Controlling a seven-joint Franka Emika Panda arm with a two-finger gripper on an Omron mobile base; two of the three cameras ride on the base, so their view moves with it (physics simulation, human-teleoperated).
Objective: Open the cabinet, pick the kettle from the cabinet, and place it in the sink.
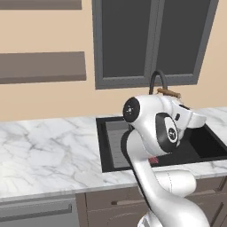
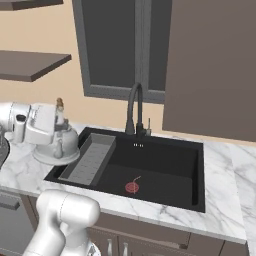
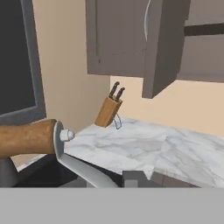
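Note:
My gripper (image 2: 58, 114) is shut on the light brown arched handle of the kettle (image 2: 56, 145), a squat silvery pot hanging over the left rim of the sink (image 2: 199, 167). The sink is a black basin with a ribbed grey tray (image 2: 90, 160) and a black arched tap (image 2: 133, 109). In the left base view the arm hides most of the kettle; its brown handle (image 1: 169, 92) shows beside the tap (image 1: 157, 80). The hand view has the handle (image 3: 26, 138) at the left. The cabinet (image 3: 122, 39) hangs on the wall with one door (image 3: 162, 46) swung open.
A wooden knife block (image 3: 108, 112) stands on the white marble counter (image 3: 170, 151) under the cabinet. A small red round object (image 2: 132, 187) lies on the sink floor. Wall shelves (image 1: 42, 66) hang to the left, and a dark window (image 1: 150, 40) is behind the tap.

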